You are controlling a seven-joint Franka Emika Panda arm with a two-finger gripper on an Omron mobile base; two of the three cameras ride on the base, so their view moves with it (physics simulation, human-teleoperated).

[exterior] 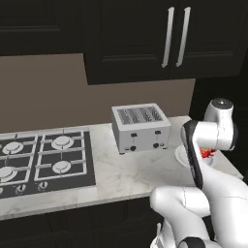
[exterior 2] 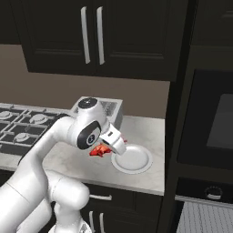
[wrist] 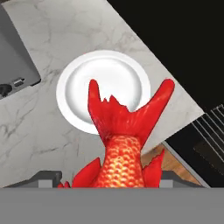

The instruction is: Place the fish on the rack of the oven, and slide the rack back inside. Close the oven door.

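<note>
Holding the fish (wrist: 121, 144) between its fingers, the claw (exterior 2: 107, 148) hangs above the marble worktop (exterior: 126, 174); the red-orange body sits clamped between the two dark tips at the bottom of the hand view, forked tail fanning outward away from the claw. In the right base view the fish shows as a red patch just under the wrist, clear of the worktop surface.

Directly below and just ahead of the claw lies a white plate (wrist: 83, 83), bare, resting flat on the worktop. In the left base view the arm covers most of the plate, with a bit of red visible against its rim.

Behind the claw, toward the wall, stands a silver toaster (exterior: 140, 128), upright, four slots on top. Well off to the claw's far side past the toaster is the black gas hob (exterior: 46, 162) set into the worktop.

On the other side of the claw, beyond the worktop edge, the oven (exterior 2: 209, 123) is set in dark cabinetry. The rack (exterior 2: 205, 218) shows low down, a grid of thin wires, probably pulled out, though only a corner is in frame. Dark wall cabinets (exterior 2: 91, 36) with long silver handles hang above.
</note>
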